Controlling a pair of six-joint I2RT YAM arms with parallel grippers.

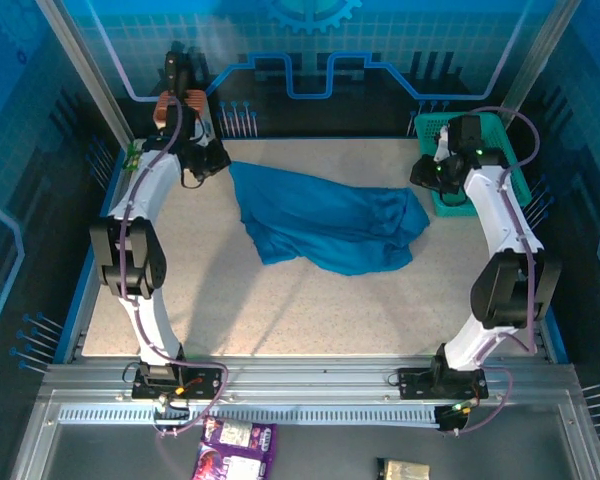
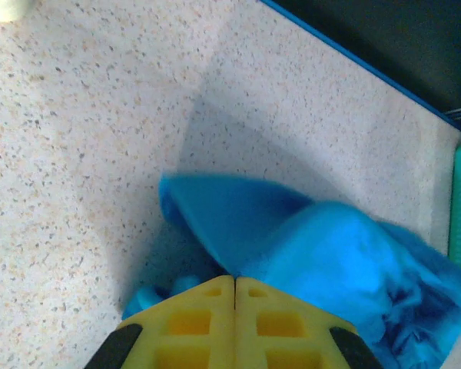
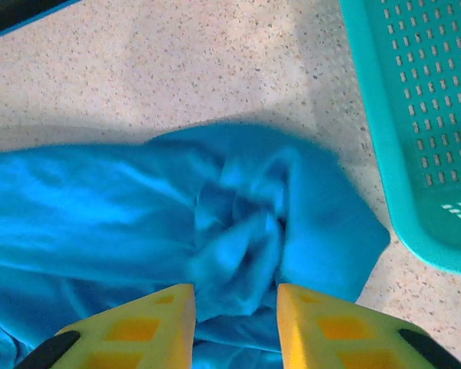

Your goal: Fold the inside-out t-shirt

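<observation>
**Left jaws clamped at the shirt's far-left corner, right jaws parted over its bunched right end**

The left gripper [image 2: 234, 286] is clenched: in its wrist view the two yellow fingers [image 2: 196, 315] meet flush along a thin seam with no gap. A raised fold of the inside-out t-shirt [image 1: 325, 225] runs right up to and under the fingertips. Whether any cloth is caught in the seam cannot be told.

The right gripper [image 3: 237, 296] is released, its fingers standing partly apart. They hover above a twisted knot of blue cloth that shows through the space between them. The fingertips stay above the fabric without touching it.

The t-shirt lies crumpled on the speckled table [image 1: 280, 310], in the far half, between the two grippers. Its long axis runs left to right across the table, tilted slightly. The left end sits farther back by the left gripper and tapers toward a corner there. The right end sits a little nearer and is fuller and heaped under the right gripper. That right end is just beside the teal basket [image 1: 500, 128] at the table's far-right corner, with a strip of bare table between cloth and basket wall in the right wrist view.
</observation>
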